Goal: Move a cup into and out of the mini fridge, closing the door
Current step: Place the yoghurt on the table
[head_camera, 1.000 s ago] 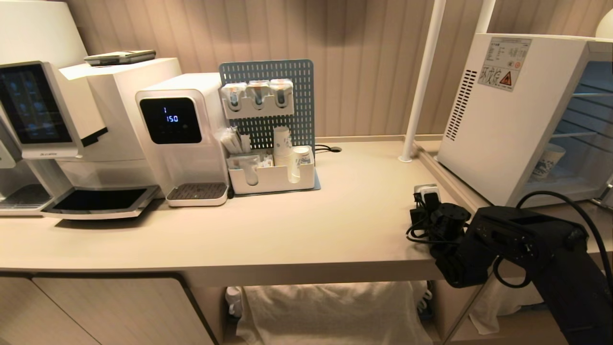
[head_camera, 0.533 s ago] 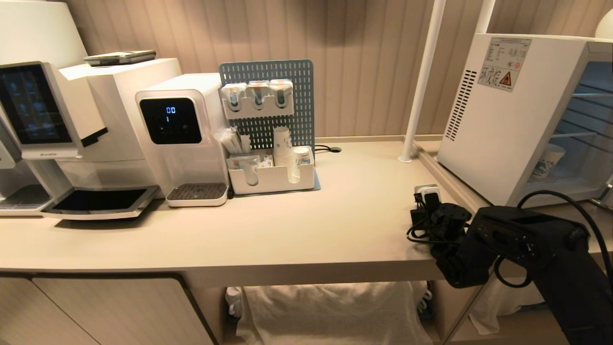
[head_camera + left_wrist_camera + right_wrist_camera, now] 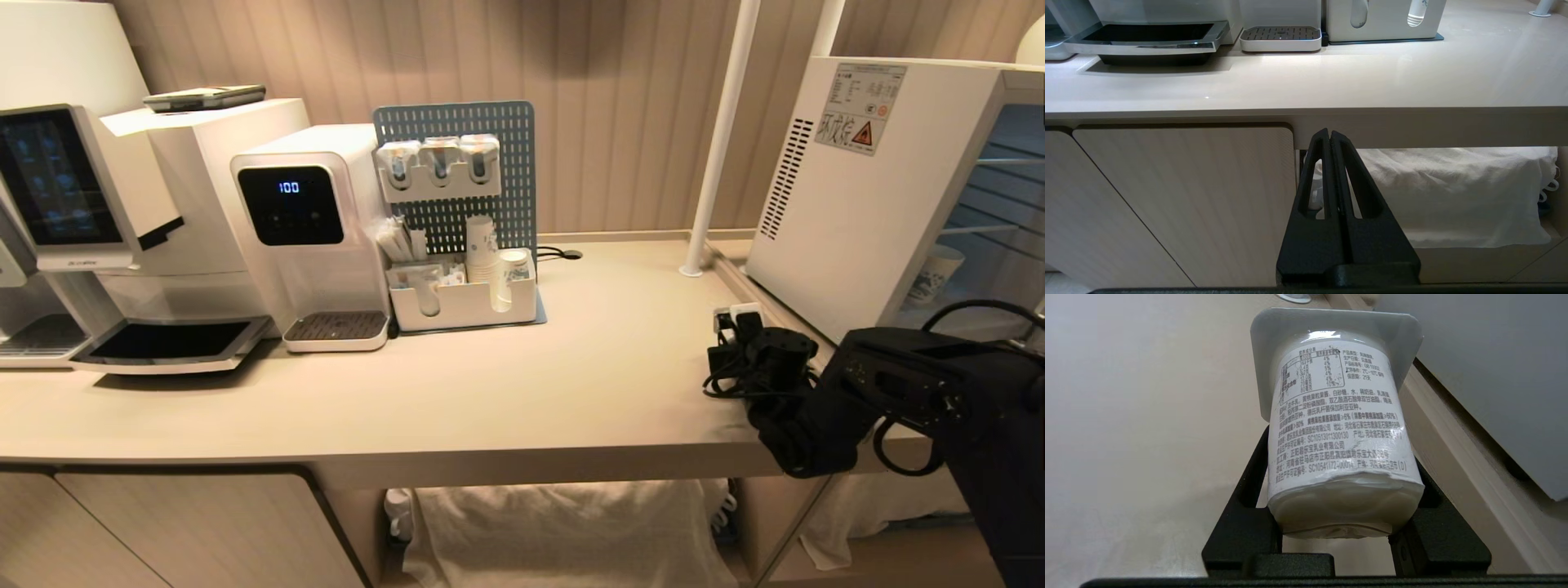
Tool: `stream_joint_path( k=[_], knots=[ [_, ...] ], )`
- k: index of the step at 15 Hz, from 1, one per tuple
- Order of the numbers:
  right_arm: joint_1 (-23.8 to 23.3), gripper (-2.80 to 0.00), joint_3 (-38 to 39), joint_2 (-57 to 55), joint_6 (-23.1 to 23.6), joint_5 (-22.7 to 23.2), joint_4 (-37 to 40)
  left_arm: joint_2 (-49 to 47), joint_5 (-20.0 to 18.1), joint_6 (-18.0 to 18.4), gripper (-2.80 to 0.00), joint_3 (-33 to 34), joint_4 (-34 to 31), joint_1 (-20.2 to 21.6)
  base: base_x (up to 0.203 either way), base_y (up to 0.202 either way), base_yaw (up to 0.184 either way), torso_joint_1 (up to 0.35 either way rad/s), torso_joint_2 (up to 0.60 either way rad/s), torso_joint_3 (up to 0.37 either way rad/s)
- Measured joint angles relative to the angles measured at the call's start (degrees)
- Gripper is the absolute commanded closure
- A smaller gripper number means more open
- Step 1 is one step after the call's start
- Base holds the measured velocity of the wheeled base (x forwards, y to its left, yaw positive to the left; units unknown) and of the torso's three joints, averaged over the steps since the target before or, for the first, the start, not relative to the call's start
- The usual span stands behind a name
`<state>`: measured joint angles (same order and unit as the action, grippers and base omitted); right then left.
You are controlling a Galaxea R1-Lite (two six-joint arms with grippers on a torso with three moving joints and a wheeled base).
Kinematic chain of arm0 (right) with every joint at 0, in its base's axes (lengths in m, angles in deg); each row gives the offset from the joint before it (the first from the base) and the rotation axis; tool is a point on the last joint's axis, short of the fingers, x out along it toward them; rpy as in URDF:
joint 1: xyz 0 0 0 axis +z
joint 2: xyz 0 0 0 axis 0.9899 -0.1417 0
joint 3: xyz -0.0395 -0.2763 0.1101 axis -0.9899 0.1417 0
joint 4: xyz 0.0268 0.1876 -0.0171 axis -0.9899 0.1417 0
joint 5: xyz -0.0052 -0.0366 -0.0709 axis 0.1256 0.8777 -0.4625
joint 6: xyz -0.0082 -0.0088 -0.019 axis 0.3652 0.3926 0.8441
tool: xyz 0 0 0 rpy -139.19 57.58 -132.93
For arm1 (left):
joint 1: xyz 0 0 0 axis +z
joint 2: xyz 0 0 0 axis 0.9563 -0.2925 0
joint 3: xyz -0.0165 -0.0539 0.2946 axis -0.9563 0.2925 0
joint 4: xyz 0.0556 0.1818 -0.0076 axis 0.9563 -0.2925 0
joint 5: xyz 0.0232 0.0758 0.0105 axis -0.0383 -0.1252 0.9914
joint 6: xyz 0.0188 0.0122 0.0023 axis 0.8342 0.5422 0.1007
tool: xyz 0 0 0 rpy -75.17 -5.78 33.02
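At the far left of the counter (image 3: 571, 384) stands a coffee machine (image 3: 73, 204), then a white water dispenser (image 3: 314, 233) with a lit display, then a blue pegboard organiser (image 3: 457, 220) holding stacked paper cups (image 3: 482, 245). Below the counter's edge, in front of a cabinet door (image 3: 1180, 200) and a white cloth (image 3: 1453, 196), the left gripper (image 3: 1329, 136) hangs parked with its two black fingers pressed flat together, holding nothing.

Further right, just in front of the mini fridge (image 3: 865, 196), the right gripper (image 3: 739, 318) reaches over the counter. Its fingers are partly spread and clamp the cup (image 3: 1337, 437) between them (a small white sealed pot with a printed label and a square rim); each finger (image 3: 1249, 490) presses against one side of the pot near its base. In the head view only the pot's white rim peeks above the black gripper.

The fridge sits at the right end on a raised ledge, its interior visible with wire shelves and a blue-patterned paper cup (image 3: 933, 273) standing inside on the floor.
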<state>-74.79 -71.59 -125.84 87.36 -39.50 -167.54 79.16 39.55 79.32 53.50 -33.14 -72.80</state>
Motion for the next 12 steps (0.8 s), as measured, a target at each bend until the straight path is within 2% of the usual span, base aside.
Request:
stream_joint_path(
  k=[5, 8, 9, 12],
  knots=[
    [0.02, 0.00, 0.83, 3.75, -0.76, 0.00, 2.50, 0.00, -0.02, -0.09, 0.00, 0.00, 0.02, -0.09, 0.000, 0.000, 0.000, 0.000, 0.00, 0.000],
    [0.31, 0.00, -1.98, 2.56, -0.77, -0.06, 5.13, 0.00, 0.00, -0.13, 0.00, 0.00, 0.04, -0.01, 0.000, 0.000, 0.000, 0.000, 0.00, 0.000],
    [0.42, -2.80, -3.54, 1.66, -0.71, -0.36, 6.37, 0.00, 0.02, -0.13, 0.00, 0.00, 0.02, -0.04, 0.000, 0.000, 0.000, 0.000, 0.00, 0.000],
    [0.46, -2.80, -6.45, -0.51, -0.65, -0.86, 9.41, 0.00, 0.02, -0.09, 0.00, 0.00, 0.02, -0.04, 0.000, 0.000, 0.000, 0.000, 0.00, 0.000]
  ],
)
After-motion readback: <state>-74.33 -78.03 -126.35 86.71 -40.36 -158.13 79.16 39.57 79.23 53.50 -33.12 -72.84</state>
